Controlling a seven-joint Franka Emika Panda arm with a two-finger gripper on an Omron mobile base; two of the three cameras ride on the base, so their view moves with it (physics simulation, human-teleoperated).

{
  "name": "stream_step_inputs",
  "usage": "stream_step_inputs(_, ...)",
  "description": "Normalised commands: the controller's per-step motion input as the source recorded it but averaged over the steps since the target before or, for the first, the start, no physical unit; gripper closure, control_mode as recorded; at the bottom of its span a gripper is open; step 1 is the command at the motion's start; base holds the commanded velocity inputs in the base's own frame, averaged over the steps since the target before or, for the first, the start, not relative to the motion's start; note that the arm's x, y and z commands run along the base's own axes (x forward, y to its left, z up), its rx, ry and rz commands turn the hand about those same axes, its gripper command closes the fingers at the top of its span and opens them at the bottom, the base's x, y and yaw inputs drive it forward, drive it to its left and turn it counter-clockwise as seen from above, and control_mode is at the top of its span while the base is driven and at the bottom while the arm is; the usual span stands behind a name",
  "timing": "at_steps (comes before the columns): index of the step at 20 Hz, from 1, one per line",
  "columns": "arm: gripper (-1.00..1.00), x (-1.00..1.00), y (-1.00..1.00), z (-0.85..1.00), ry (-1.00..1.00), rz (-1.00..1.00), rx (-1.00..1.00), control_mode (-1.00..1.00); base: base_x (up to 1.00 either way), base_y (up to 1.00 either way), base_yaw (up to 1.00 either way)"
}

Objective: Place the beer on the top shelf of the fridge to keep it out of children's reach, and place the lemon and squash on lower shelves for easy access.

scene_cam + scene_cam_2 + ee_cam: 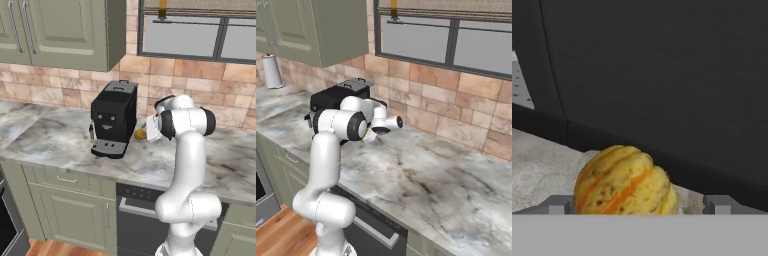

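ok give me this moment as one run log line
phase: reaching for squash | end effector: open, fingers either side of squash, not closed | squash: on counter beside coffee machine

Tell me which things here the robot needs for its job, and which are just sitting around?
For the job:
- squash, lumpy orange-yellow, on the counter right beside the coffee machine
- gripper, open, a finger on each side of the squash

Just sitting around:
- black coffee machine
- paper towel roll
- marble counter
- window
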Motion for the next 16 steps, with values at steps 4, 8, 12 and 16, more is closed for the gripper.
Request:
stream_step_inputs(4, -1.00, 0.00, 0.21, -0.06, 0.00, 0.00, 0.00, -1.00, 0.00, 0.00, 0.00)
stream_step_inputs(8, -1.00, 0.00, 0.22, -0.10, 0.00, 0.00, 0.00, -1.00, 0.00, 0.00, 0.00)
stream_step_inputs(12, -1.00, 0.00, 0.15, -0.15, 0.00, 0.00, 0.00, -1.00, 0.00, 0.00, 0.00)
stream_step_inputs(16, -1.00, 0.00, 0.09, -0.21, 0.00, 0.00, 0.00, -1.00, 0.00, 0.00, 0.00)
